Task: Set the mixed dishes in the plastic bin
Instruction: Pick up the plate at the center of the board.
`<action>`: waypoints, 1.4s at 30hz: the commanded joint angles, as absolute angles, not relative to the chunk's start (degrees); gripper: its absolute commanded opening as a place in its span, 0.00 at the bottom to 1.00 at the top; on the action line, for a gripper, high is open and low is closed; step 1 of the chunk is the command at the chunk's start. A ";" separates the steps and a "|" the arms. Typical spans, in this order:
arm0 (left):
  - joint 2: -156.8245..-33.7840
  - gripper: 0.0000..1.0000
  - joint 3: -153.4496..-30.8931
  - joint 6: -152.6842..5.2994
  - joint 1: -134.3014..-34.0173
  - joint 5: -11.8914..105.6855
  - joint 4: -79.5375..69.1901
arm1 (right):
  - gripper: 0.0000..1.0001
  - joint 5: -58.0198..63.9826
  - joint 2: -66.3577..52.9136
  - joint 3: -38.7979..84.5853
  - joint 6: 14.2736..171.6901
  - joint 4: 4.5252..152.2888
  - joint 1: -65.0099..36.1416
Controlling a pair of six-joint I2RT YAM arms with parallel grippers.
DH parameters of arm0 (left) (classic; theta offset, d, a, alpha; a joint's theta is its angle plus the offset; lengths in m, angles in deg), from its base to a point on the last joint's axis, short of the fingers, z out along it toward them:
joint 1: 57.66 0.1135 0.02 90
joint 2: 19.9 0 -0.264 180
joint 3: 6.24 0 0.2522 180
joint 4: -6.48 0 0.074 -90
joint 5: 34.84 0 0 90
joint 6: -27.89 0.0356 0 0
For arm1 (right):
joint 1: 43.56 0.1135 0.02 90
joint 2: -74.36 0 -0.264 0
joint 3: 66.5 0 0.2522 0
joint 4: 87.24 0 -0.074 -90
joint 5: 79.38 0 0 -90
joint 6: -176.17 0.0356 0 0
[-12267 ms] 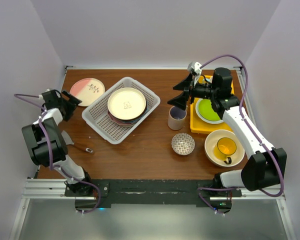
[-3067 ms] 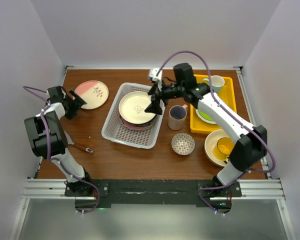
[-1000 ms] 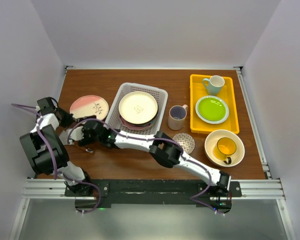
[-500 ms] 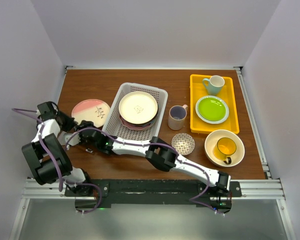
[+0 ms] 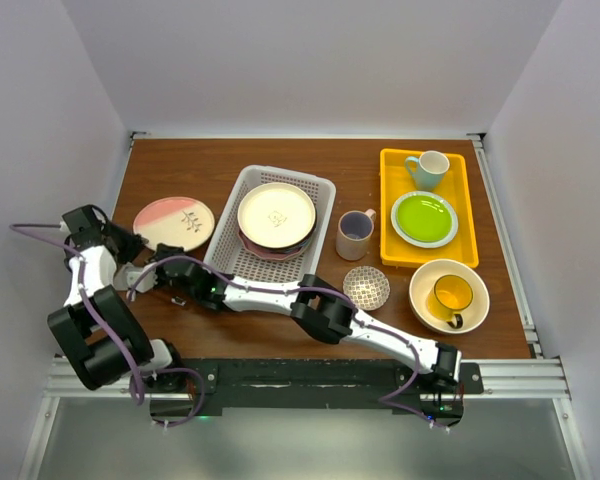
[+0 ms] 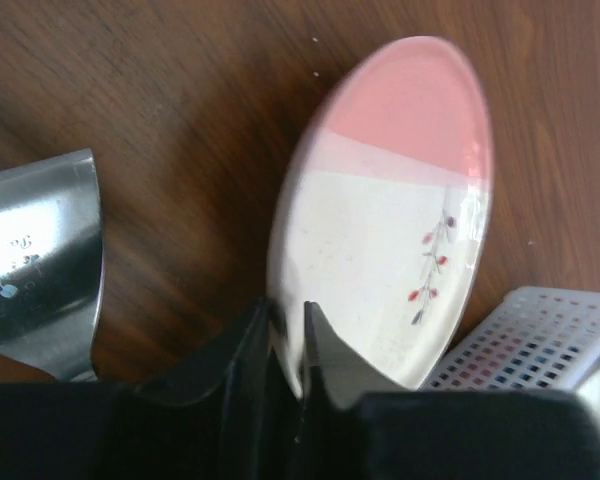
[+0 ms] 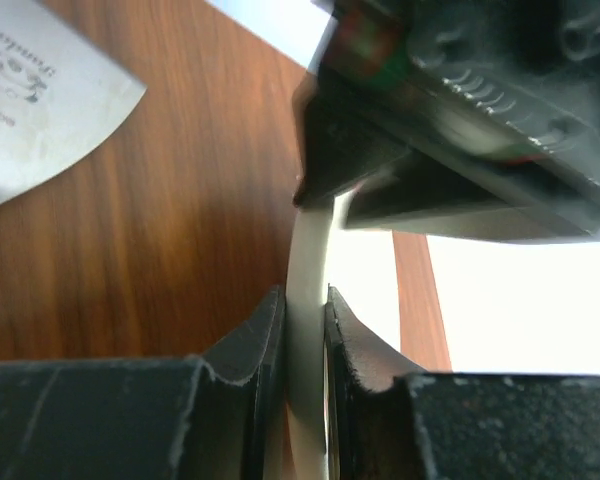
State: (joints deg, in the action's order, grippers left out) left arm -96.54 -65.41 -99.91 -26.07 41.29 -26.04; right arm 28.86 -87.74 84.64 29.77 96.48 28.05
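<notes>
Pink-and-cream plate (image 6: pixel 380 230) rim pinched between right fingers, left fingers around it, squeeze uncertain; grip points hidden overhead.

A red sprig marks the pink-and-cream plate (image 6: pixel 390 230); the bin (image 5: pixel 228 250) is white lattice, the tray (image 5: pixel 465 180) yellow.

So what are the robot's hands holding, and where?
The pink-and-cream plate, by its rim. The right gripper pinches the edge. The left gripper has its fingers around the same edge, but whether they squeeze it cannot be told.

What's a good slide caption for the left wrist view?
Left gripper around the rim of the pink-and-cream plate, metal spatula blade on one side, plastic bin corner on the other.
</notes>
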 commanded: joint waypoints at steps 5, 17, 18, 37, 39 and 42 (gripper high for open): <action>-90.39 0.74 -70.36 -101.75 -22.86 36.52 -25.20 | 0.00 27.86 -79.89 82.44 30.36 96.49 26.75; -92.23 0.81 -84.59 -100.96 -22.68 39.16 -36.10 | 0.00 23.72 -73.39 86.82 33.87 91.93 26.66; -92.49 0.82 -85.12 -101.13 -22.68 38.99 -36.45 | 0.00 23.63 -73.12 87.26 34.31 91.40 26.66; -92.23 0.83 -87.42 -103.86 -21.36 37.32 -39.09 | 0.00 19.06 -66.54 96.84 40.55 82.61 23.94; -92.23 0.83 -86.98 -104.47 -21.36 36.53 -38.66 | 0.00 18.10 -65.74 97.03 40.47 81.64 23.76; -91.97 0.83 -86.71 -105.18 -21.10 33.98 -37.86 | 0.00 17.57 -63.81 96.59 39.59 80.94 23.68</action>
